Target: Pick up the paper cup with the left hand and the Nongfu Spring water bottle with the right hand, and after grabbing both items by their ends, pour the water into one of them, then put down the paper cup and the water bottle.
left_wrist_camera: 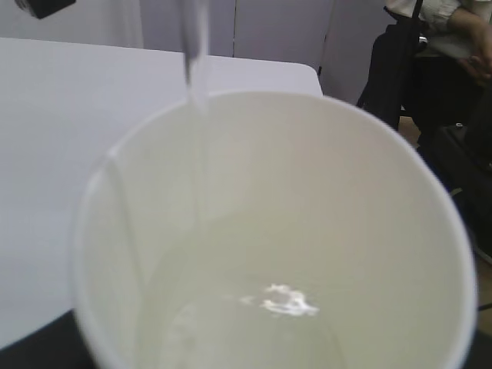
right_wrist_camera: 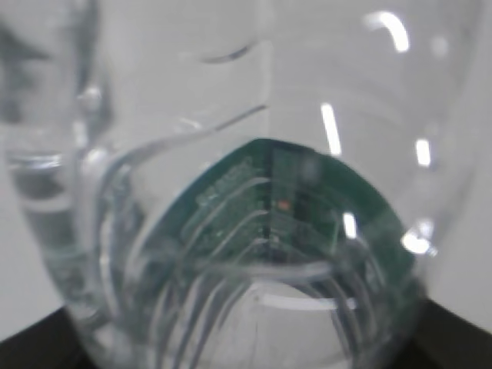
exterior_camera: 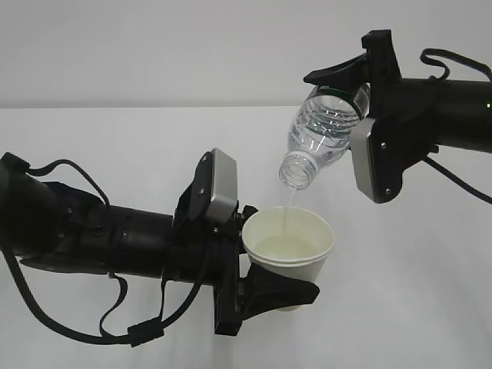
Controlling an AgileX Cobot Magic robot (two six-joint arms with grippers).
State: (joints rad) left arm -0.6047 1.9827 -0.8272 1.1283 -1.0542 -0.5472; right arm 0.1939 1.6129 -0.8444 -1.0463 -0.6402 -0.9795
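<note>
Bottle [exterior_camera: 319, 134] (tilted) over gripped cup [exterior_camera: 290, 247].

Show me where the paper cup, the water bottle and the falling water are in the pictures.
paper cup [exterior_camera: 306, 265], exterior view, on its outer white wall.
water bottle [exterior_camera: 319, 131], exterior view, on its clear ribbed body.
water [left_wrist_camera: 194, 54], left wrist view, on the thin stream above the cup's rim.

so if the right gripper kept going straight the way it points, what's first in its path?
The right gripper, shut on the bottle, points left. Beyond the bottle there is probably only open air above the cup held by the left gripper, though depth is unclear.
</note>
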